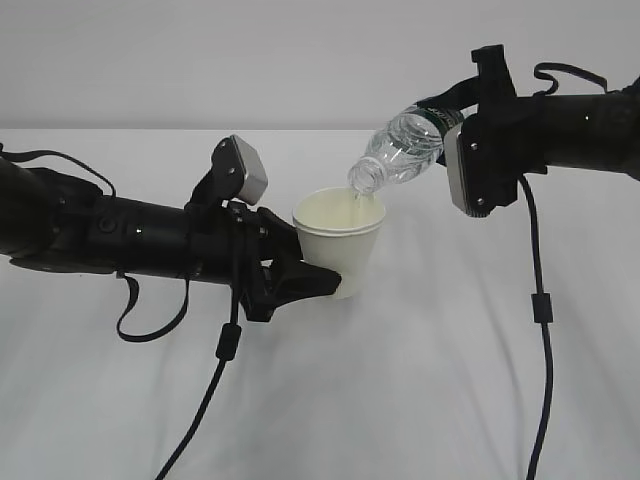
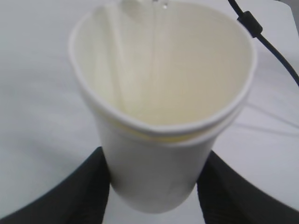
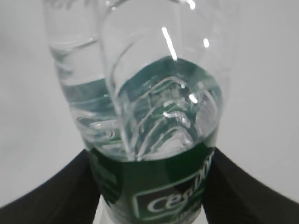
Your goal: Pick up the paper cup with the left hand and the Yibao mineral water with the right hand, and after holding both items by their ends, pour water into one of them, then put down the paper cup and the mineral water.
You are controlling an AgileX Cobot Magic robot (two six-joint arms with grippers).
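Presently: white table [image 1: 420, 400], bare surface. Left hand [image 1: 300, 268], fingers clamped on the lower wall of the paper cup [image 1: 340, 235], held upright above the table. Right hand [image 1: 455, 135], closed round the labelled base end of the Yibao mineral water [image 1: 405, 148], tilted neck-down over the cup rim. Water [image 1: 358, 203], thin stream entering the cup.

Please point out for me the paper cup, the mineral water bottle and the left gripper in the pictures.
paper cup [image 1: 342, 240]: exterior view, on its outer white wall.
mineral water bottle [image 1: 402, 150]: exterior view, on its clear ribbed body.
left gripper [image 1: 318, 283]: exterior view, between its fingertips, at the cup's lower part.
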